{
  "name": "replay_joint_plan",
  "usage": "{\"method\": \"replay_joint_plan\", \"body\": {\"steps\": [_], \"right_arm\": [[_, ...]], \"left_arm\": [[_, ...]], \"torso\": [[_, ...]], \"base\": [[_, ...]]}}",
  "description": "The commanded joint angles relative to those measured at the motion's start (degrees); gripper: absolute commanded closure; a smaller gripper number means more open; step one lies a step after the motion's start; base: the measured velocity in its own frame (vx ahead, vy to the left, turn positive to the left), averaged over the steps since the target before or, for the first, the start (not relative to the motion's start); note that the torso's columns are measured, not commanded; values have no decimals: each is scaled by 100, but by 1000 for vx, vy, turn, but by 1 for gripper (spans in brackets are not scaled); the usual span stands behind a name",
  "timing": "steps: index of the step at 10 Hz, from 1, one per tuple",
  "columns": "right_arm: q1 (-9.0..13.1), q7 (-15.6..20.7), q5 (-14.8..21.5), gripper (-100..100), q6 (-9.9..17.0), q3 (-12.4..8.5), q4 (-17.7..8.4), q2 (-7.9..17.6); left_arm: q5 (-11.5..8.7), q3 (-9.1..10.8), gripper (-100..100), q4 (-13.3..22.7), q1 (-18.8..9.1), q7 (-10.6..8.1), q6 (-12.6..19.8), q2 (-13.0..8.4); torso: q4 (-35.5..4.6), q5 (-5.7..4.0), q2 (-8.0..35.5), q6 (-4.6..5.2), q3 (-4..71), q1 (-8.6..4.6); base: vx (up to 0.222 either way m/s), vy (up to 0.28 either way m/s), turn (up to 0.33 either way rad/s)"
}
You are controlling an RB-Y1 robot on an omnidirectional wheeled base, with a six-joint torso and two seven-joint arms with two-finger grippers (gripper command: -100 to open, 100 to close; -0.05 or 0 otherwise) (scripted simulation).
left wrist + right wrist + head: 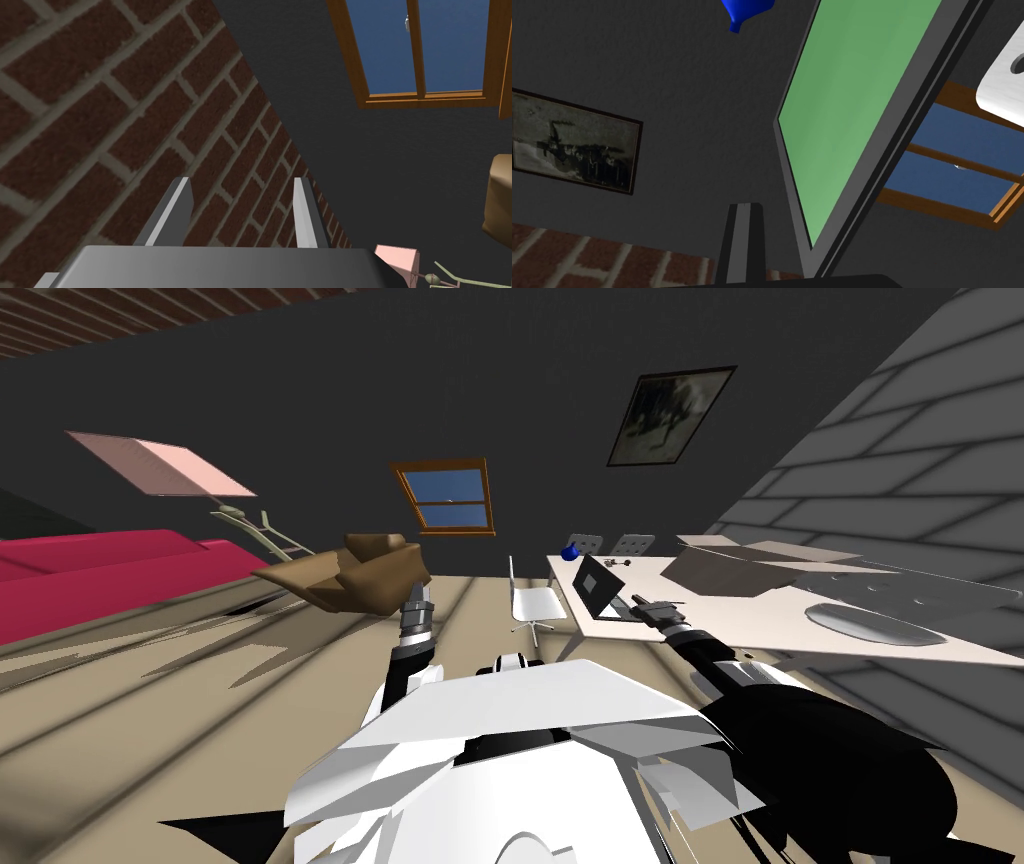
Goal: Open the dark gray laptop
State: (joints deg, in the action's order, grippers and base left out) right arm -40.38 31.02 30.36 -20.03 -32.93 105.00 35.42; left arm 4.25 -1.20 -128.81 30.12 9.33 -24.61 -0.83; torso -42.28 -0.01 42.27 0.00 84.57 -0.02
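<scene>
The dark laptop (598, 586) sits with its lid up at the end of the desk (760, 628). The right tool (641, 609) is at the lid; its grip cannot be told. The left tool (242, 184), raised, gapes wide.

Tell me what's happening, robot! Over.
Left gripper open, held up. Right gripper at laptop lid. Lid up, green screen showing. Nothing blocking.

The dark grey laptop (598, 586) stands open on the white rectangular table (770, 623), lid just beside the right gripper (640, 610). A small blue vase (570, 553) sits beyond the gripper. An open brown cardboard box (740, 566) lies to the gripper's right.
</scene>
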Motion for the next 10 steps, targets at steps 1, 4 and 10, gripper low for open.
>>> {"method": "replay_joint_plan", "body": {"steps": [1, 4, 10], "right_arm": [[-66, 134, 135, -100, 35, -60, 103, 28], [-177, 419, 388, -100, 96, -162, 271, 61], [-405, 1014, 913, -100, 227, -372, 607, 125]], "left_arm": [[0, 0, 0, 0, 0, 0, 0, 0], [0, -1, 0, 0, 1, 0, 0, 1], [0, -1, 0, 0, 1, 0, 0, 1]], "torso": [[1, 3, -4, 1, 2, 11], [3, 7, -9, -1, 6, 21], [0, 2, 2, 0, -1, 6]], "base": [[18, 26, -27], [47, 85, -24], [44, 63, -23]]}}
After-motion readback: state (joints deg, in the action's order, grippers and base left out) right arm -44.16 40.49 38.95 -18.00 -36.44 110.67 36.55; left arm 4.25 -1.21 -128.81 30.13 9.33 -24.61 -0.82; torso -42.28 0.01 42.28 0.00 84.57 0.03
